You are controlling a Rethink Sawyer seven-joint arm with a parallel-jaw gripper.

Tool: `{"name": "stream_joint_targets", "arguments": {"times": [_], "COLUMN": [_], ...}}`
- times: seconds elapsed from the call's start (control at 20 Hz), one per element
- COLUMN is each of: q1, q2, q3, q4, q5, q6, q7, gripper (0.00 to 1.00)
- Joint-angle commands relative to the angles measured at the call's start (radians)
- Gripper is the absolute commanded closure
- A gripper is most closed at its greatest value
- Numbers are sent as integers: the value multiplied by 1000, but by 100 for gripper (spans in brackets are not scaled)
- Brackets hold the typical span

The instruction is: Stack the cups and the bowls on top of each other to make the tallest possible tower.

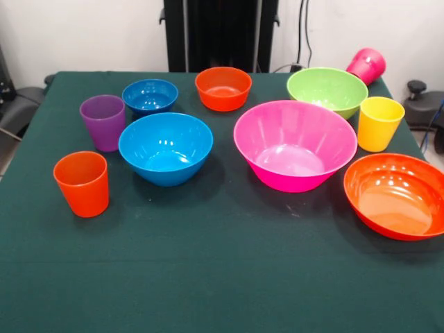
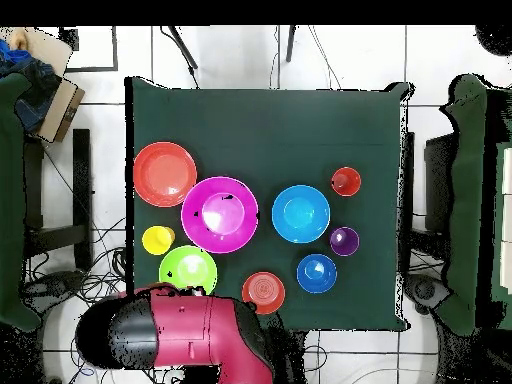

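All but the magenta cup stand apart and upright on the green table (image 1: 222, 277). The pink bowl (image 1: 295, 143) (image 2: 219, 214) is in the middle. The large orange bowl (image 1: 396, 195) (image 2: 164, 173) is at the front right and the lime bowl (image 1: 327, 91) (image 2: 188, 270) behind. The medium blue bowl (image 1: 165, 148) (image 2: 300, 213), small blue bowl (image 1: 150, 96) (image 2: 316, 273) and small orange bowl (image 1: 223, 88) (image 2: 263, 292) are left and back. The orange cup (image 1: 82, 183) (image 2: 346, 181), purple cup (image 1: 103, 122) (image 2: 344, 241) and yellow cup (image 1: 379, 123) (image 2: 157, 240) are upright. The magenta cup (image 1: 366, 64) is tilted at the far right corner. No gripper shows.
The red and black arm (image 2: 180, 335) lies drawn back over the table's edge by the base, beside the lime bowl. The black pedestal (image 1: 220, 35) stands behind the table. Chairs (image 2: 470, 200) and cables surround the table.
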Motion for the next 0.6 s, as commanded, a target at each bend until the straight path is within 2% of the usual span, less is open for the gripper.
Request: {"name": "stream_joint_targets", "arguments": {"times": [0.05, 0.6], "q1": [1, 14], "q2": [88, 122], "q3": [16, 19], "q4": [12, 19], "q5": [-79, -74], "q6": [-5, -62], "q7": [127, 148], "gripper": [0, 0]}}
